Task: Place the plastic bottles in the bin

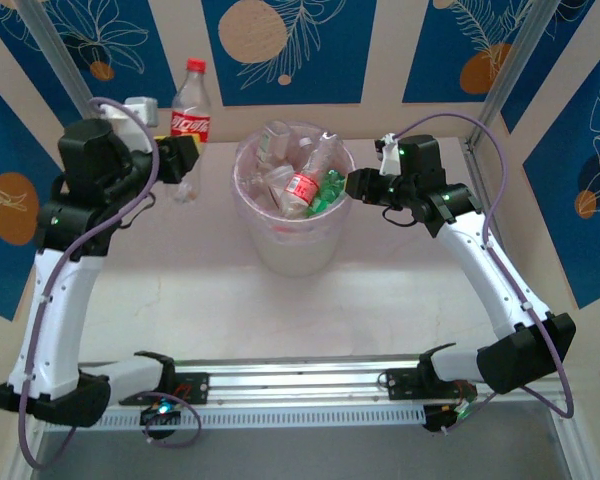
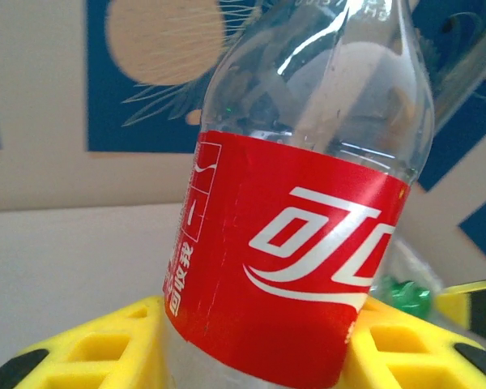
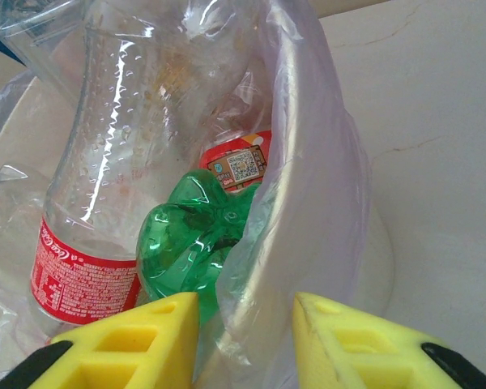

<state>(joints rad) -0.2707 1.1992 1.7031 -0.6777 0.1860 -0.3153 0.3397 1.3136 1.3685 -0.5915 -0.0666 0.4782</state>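
A clear plastic bottle (image 1: 191, 118) with a red label and red cap is held upright above the back left of the table. My left gripper (image 1: 183, 158) is shut on it, its yellow fingers (image 2: 97, 348) pressing both sides of the bottle (image 2: 300, 243) below the label. The bin (image 1: 260, 240) sits mid-table and holds several bottles, among them a red-labelled one (image 1: 300, 186) and a green one (image 1: 330, 190). My right gripper (image 1: 356, 185) is part shut at the bin's right rim. Its fingers straddle the liner (image 3: 308, 162), next to the green bottle (image 3: 190, 243) and a clear bottle (image 3: 105, 178).
A small white object (image 1: 140, 108) sits on the left arm's wrist. A metal rail (image 1: 300, 385) runs along the near edge between the arm bases. Patterned walls close in the table at the back and sides.
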